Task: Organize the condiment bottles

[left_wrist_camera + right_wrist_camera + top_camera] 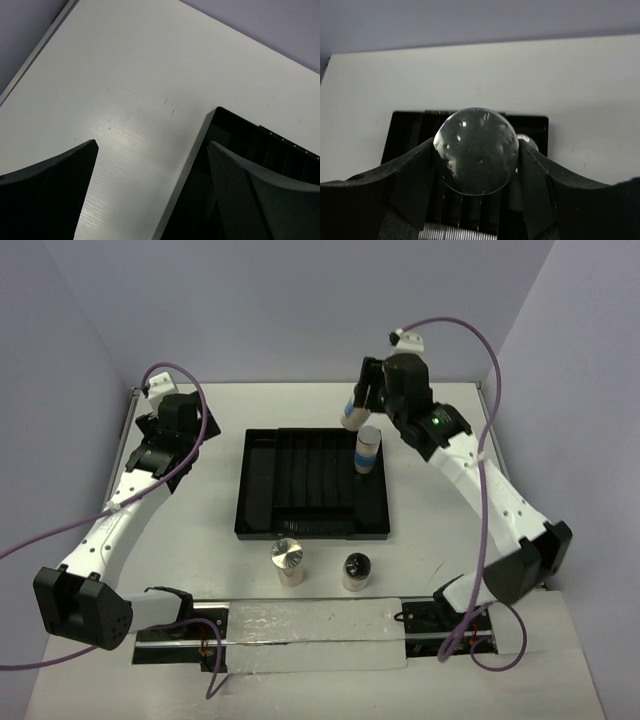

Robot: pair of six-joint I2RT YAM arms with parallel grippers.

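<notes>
Tabletop white, walls pale lilac — black tray holds 1 blue-banded jar.

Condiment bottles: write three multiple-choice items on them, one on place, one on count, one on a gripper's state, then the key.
1. Where do the silver-lidded bottle and dark-lidded bottle stand? A) on the table, on the near side of the tray; B) inside the tray; C) behind the tray.
2. How many bottles show in the top view? A) two; B) four; C) six.
3. The right gripper is: A) open, empty; B) shut on a bottle; C) out of view.
Key: 1A, both stand on the table before the tray; 2B, those two, the blue-labelled bottle in the tray, the held bottle; 3B, its fingers clamp the held bottle.
</notes>
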